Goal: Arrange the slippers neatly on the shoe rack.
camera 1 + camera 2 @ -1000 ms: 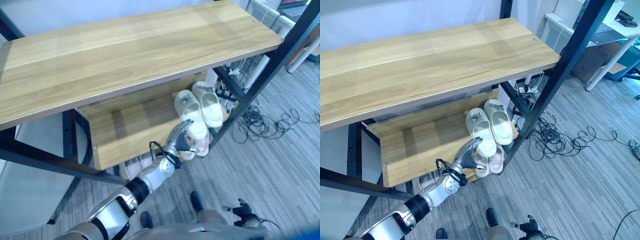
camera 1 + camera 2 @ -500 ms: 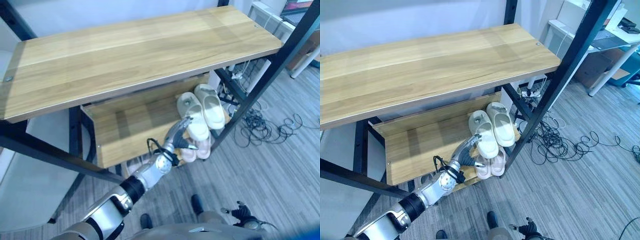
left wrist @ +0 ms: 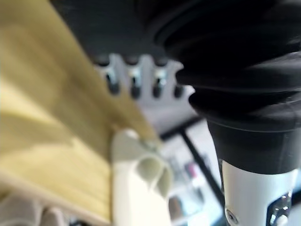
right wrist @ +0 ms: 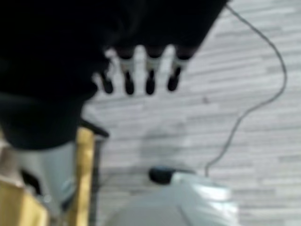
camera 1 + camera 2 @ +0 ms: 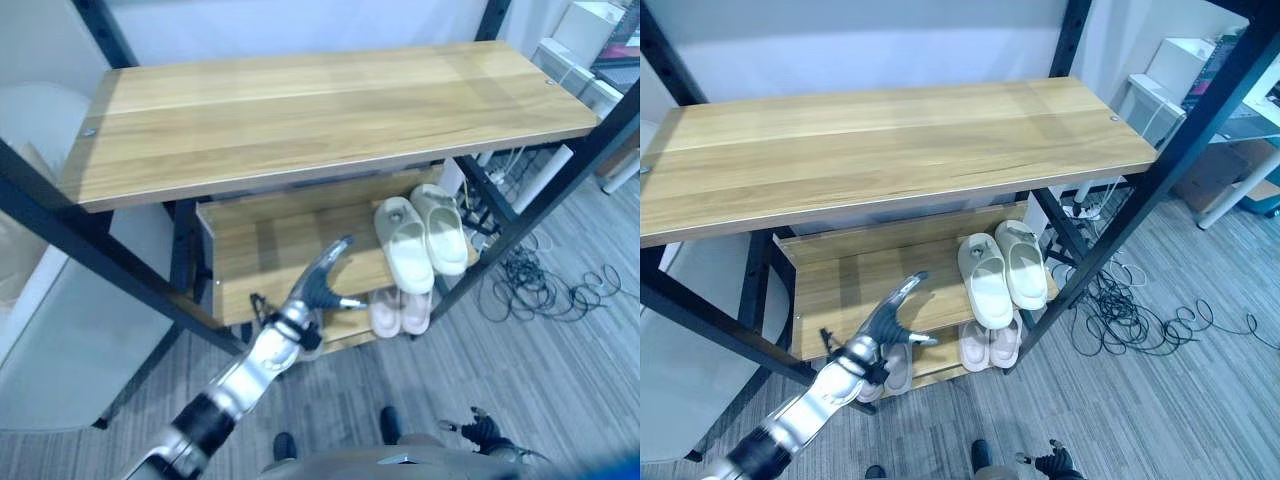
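A pair of cream slippers (image 5: 420, 238) lies side by side at the right end of the rack's middle shelf (image 5: 270, 255), toes inward. My left hand (image 5: 320, 286) hovers in front of that shelf, left of the pair and apart from it, open with straight fingers (image 3: 135, 81); the nearer cream slipper (image 3: 140, 179) shows past them. Below, on the bottom shelf, a pink pair (image 5: 990, 343) sits under the cream one, and another pale pair (image 5: 892, 366) lies beneath my left hand. My right hand (image 5: 478, 430) hangs low over the floor, open, its fingers (image 4: 137, 79) straight.
The wide wooden top shelf (image 5: 330, 105) overhangs the lower ones. Black posts (image 5: 545, 205) frame the rack at both ends. Tangled cables (image 5: 545, 288) lie on the grey floor to the right, and a pale panel (image 5: 60, 330) stands to the left.
The camera has shifted. My left hand has drawn back to the left, from touching the nearer cream slipper to standing apart from the pair.
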